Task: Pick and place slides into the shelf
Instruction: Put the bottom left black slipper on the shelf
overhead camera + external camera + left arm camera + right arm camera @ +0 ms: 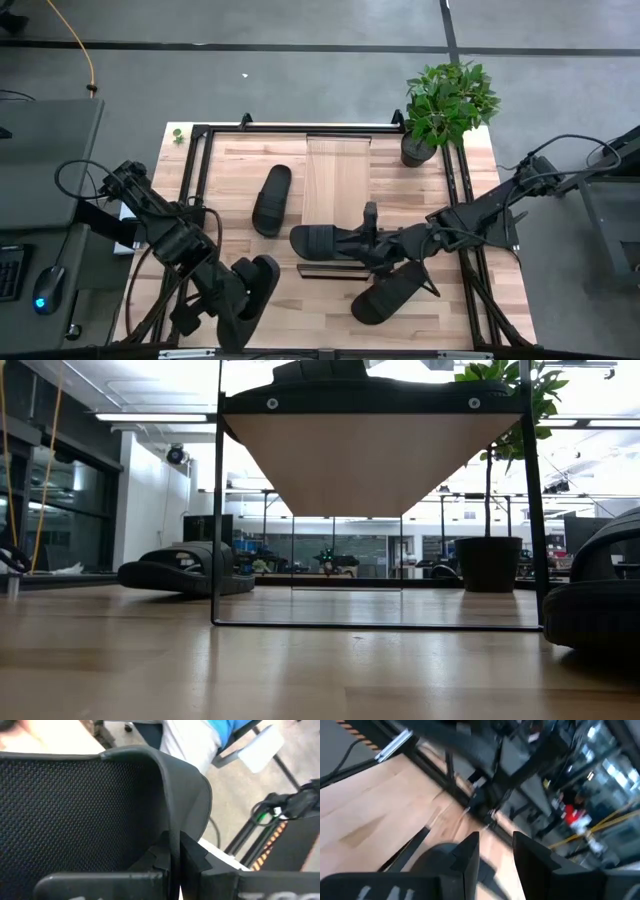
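Slide on the shelf, right gripper at it

I see one slide [335,242] lying on the shelf [336,185] near its dark front edge; my right gripper [372,243] sits over it, fingers parted. My left gripper [243,297] clamps another slide [252,290] at the table's front-left.

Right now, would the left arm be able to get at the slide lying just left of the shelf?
Probably not yet: the left gripper is shut on another slide, so it is occupied. The slide by the shelf lies close to that arm, with bare table between; the shelf is not in the way.
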